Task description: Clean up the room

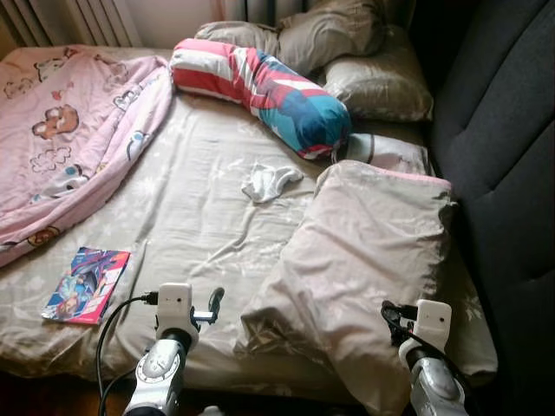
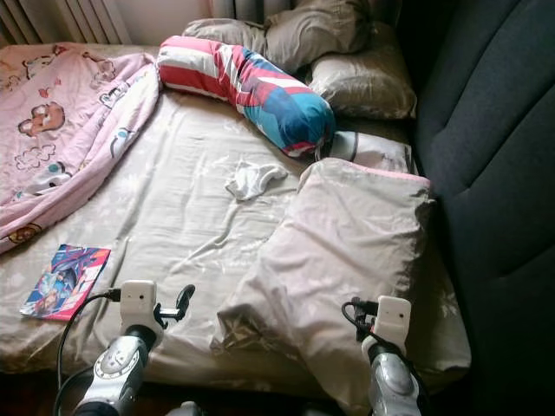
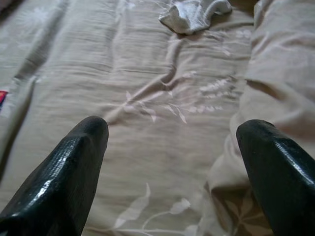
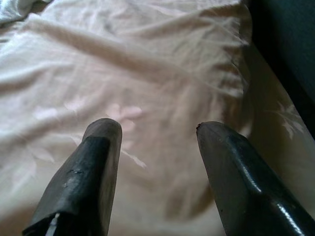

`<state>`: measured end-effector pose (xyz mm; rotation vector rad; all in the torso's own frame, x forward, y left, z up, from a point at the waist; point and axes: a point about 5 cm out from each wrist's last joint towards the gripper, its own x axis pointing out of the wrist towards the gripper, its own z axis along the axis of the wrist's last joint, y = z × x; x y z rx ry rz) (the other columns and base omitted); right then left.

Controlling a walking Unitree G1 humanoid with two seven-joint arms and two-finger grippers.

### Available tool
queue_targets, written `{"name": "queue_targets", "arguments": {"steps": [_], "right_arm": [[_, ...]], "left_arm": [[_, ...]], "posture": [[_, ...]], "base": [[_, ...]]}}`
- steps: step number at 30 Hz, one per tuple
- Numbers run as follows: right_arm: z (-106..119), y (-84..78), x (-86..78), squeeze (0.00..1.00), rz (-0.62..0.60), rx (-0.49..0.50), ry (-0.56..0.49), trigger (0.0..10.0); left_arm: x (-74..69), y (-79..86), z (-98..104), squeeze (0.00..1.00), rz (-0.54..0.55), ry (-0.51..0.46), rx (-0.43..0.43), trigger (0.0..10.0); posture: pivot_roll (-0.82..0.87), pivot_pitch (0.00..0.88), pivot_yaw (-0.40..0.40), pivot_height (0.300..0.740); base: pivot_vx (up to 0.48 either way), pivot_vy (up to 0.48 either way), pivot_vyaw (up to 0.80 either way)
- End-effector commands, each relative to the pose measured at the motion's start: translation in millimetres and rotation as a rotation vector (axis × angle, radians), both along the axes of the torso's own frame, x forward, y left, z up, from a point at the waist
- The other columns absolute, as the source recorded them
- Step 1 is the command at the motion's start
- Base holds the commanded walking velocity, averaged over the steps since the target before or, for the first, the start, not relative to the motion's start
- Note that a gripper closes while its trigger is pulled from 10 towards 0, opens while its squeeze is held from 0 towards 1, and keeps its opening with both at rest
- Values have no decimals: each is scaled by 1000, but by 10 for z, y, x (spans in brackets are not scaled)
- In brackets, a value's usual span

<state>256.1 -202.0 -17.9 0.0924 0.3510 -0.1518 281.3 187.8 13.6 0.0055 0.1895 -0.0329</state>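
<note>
A small crumpled white cloth [image 1: 270, 181] lies in the middle of the beige bed sheet [image 1: 191, 217]. A colourful magazine [image 1: 86, 284] rests flat near the front left edge. My left gripper [image 3: 172, 129] hovers open well above the bare sheet at the front, between the magazine and a folded beige duvet [image 1: 364, 260]; the white cloth [image 3: 193, 14] lies well ahead of it. My right gripper [image 4: 157, 125] stands open well above the duvet's near end [image 4: 138, 73], with nothing between its fingers.
A pink bear-print blanket [image 1: 69, 130] covers the bed's left side. A red, white and blue bolster [image 1: 260, 87] and beige pillows [image 1: 364, 69] lie at the far end. A dark padded headboard [image 1: 503, 173] runs along the right.
</note>
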Motion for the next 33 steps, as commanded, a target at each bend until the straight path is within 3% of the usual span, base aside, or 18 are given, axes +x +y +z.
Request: {"name": "queue_targets", "arguments": {"steps": [1, 33], "right_arm": [[-46, -30, -68, 0, -5, -1, 17, 10000], [0, -34, -13, 0, -22, -7, -1, 10000]], "left_arm": [[-20, 29, -14, 0, 6, 6, 6, 10000], [-32, -8, -36, 0, -25, 10, 23, 10000]], "posture": [[52, 211, -51, 665], [44, 191, -47, 646]], "base": [[0, 0, 0], [16, 0, 0]]}}
